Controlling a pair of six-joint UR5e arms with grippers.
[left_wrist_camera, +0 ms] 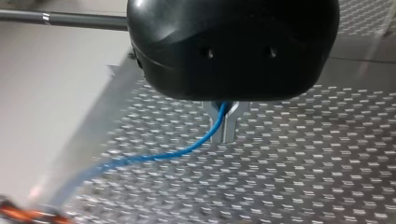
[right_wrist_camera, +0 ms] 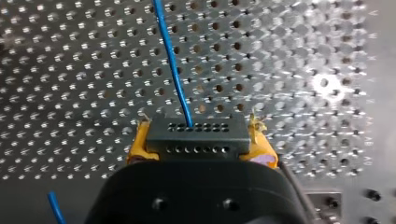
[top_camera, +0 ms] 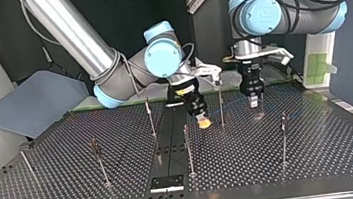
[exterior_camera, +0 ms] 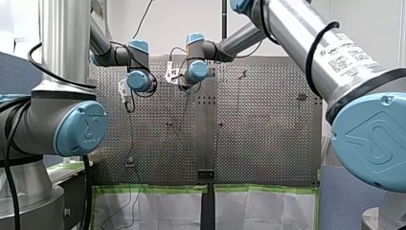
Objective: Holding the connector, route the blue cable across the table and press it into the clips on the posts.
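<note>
Blue cable [right_wrist_camera: 172,60]; label [exterior_camera: 348,55] on right arm [exterior_camera: 292,28]

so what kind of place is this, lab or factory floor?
Probably a robotics lab test cell, not a production line: two silver robot arms with blue joint caps work over a perforated metal table studded with thin metal posts, handling a thin blue cable and its black multi-hole connector.

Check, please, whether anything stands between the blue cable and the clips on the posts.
Nothing visible does. The blue cable runs from the connector in my right tool to my left tool; only bare table lies around the nearest post.
</note>
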